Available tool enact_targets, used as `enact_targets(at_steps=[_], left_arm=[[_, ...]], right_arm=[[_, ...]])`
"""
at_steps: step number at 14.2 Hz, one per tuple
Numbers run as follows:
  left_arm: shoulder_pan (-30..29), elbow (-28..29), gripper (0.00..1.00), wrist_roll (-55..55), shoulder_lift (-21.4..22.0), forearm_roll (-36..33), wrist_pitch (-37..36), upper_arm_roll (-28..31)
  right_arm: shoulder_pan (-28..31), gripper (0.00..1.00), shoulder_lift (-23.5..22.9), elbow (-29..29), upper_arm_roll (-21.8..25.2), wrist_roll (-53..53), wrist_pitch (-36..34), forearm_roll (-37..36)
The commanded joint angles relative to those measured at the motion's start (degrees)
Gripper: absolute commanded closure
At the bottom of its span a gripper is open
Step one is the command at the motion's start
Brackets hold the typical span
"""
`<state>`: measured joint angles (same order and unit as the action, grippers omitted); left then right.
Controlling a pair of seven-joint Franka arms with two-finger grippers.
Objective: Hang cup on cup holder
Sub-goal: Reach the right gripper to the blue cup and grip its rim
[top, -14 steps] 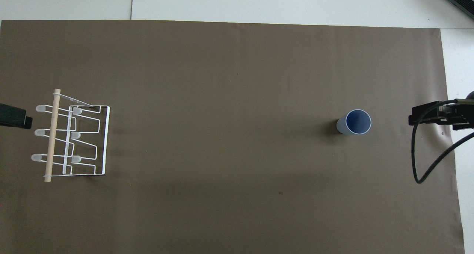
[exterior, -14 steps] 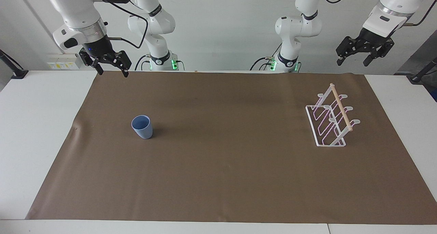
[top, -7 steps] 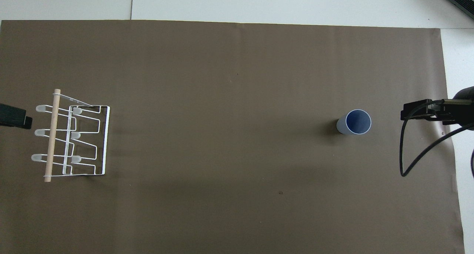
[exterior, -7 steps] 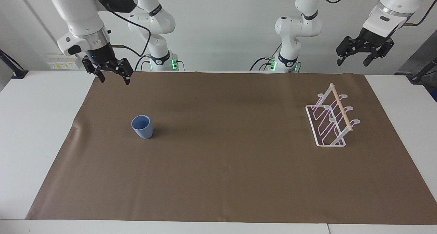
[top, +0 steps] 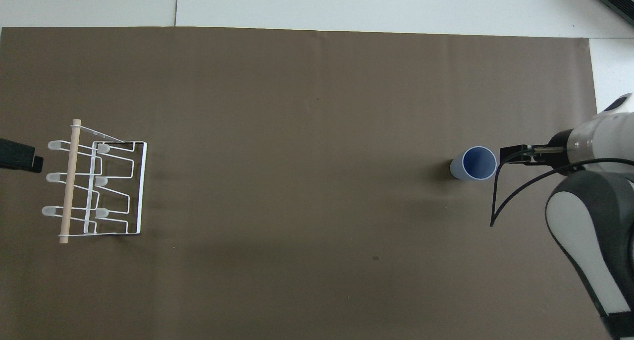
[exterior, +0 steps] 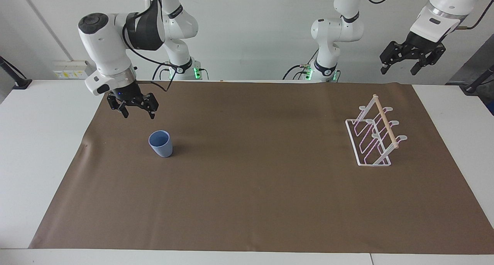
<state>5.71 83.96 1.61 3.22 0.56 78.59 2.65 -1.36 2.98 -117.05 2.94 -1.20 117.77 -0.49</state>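
The right hand hangs with fingers apart above the table. The cup stands just below and beside it, not touched. It is light blue, upright, mouth up. The left hand, fingers apart, waits high above the cup holder.

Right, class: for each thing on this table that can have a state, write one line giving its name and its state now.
cup: upright on the brown mat, mouth up, empty, not held.
cup holder: standing at the left arm's end of the mat, no cup on its pegs.
right gripper: open, raised above the mat beside the cup, not touching it.
left gripper: open, raised, waiting.
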Motion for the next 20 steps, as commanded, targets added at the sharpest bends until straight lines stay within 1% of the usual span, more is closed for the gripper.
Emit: enact_targets(at_steps=[1, 3, 5, 9, 10, 12, 13, 16, 17, 18, 20], left_arm=[[0.4, 1.3, 0.00, -0.7, 1.3, -1.3, -0.5, 0.2], [0.4, 1.3, 0.00, -0.7, 1.3, -1.3, -0.5, 0.2], [0.4, 1.3, 0.00, -0.7, 1.3, -1.3, -0.5, 0.2], [0.4, 1.3, 0.00, -0.7, 1.3, -1.3, -0.5, 0.2], [0.4, 1.3, 0.00, -0.7, 1.3, -1.3, -0.5, 0.2], [0.4, 1.3, 0.00, -0.7, 1.3, -1.3, -0.5, 0.2], [0.4, 1.3, 0.00, -0.7, 1.3, -1.3, -0.5, 0.2], [0.4, 1.3, 0.00, -0.7, 1.3, -1.3, -0.5, 0.2], [0.4, 1.3, 0.00, -0.6, 1.3, -1.3, -0.5, 0.2], [0.6, 1.3, 0.00, -0.6, 1.3, -1.3, -0.5, 0.2], [0.5, 1.3, 0.00, -0.7, 1.3, -1.3, -0.5, 0.2]], right_arm=[[3.5, 0.00, -3.8, -1.2, -0.3, 4.2, 3.7, 1.1], [3.9, 0.00, -5.4, -2.1, -0.3, 5.1, 6.5, 1.9], [3.6, 0.00, -6.1, -2.3, -0.3, 5.4, 6.9, 1.9], [3.0, 0.00, -6.6, -2.4, -0.4, 10.5, 8.2, 1.9], [3.0, 0.00, -7.3, -2.8, -0.4, 12.1, 9.5, 1.9], [3.0, 0.00, -7.3, -4.0, -0.4, 12.0, 11.9, 2.3], [2.4, 0.00, -7.3, -4.1, -0.4, 11.6, 12.6, 4.0], [1.5, 0.00, -8.5, -4.2, -0.4, 11.7, 13.6, 5.4], [1.6, 0.10, -8.5, -4.2, -0.4, 12.2, 13.6, 5.4], [1.6, 0.22, -8.5, -4.2, -0.3, 12.2, 13.7, 5.4], [1.6, 0.52, -8.5, -4.2, -0.3, 12.0, 13.7, 5.4]])
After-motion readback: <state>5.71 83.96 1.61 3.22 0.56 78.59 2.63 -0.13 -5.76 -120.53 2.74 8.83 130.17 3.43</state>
